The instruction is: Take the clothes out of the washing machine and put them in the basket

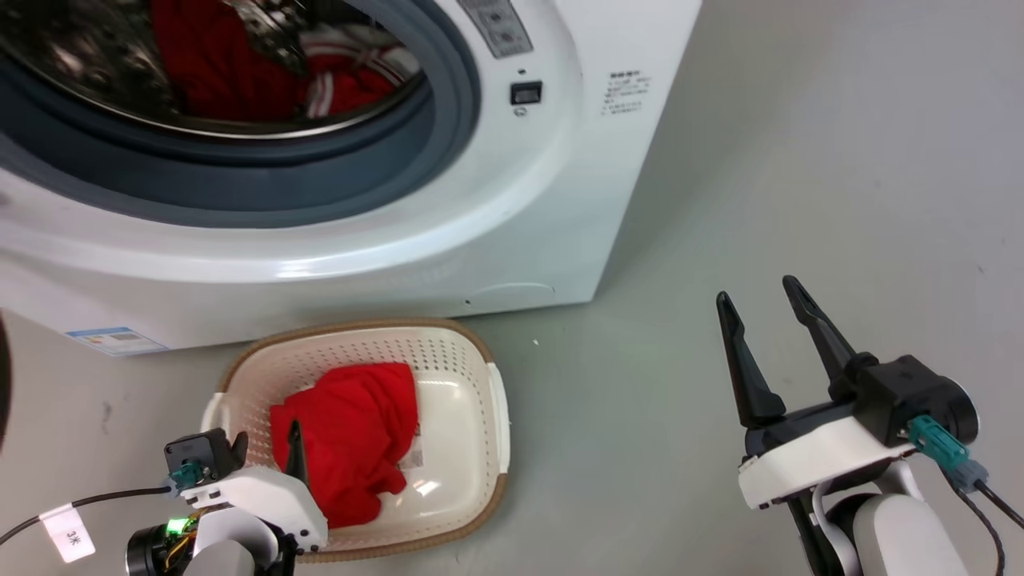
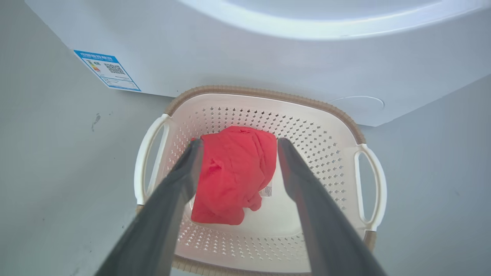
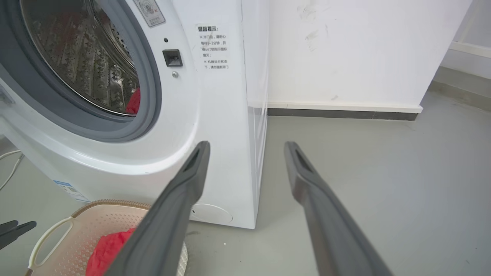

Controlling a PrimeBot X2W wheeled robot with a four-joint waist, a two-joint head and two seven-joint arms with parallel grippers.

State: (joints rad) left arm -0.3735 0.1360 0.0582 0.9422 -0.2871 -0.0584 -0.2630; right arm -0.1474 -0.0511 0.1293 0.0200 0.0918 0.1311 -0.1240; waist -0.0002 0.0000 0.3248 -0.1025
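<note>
The washing machine (image 1: 512,224) stands with its porthole open. Red clothes (image 1: 216,72) lie in the steel drum, and a white-striped part (image 1: 352,68) shows at their right. The cream basket (image 1: 360,326) sits on the floor in front of the machine with a plain red garment (image 1: 344,440) inside. My left gripper (image 1: 268,432) hangs open over the basket. In the left wrist view its fingers straddle the red garment (image 2: 234,172) from above, holding nothing. My right gripper (image 1: 757,288) is open and empty over bare floor, right of the machine.
Grey floor (image 1: 800,160) spreads to the right of the machine. A white wall with a dark baseboard (image 3: 341,114) stands behind. A blue label (image 2: 107,71) marks the machine's lower left front. A tagged cable (image 1: 68,532) trails from my left wrist.
</note>
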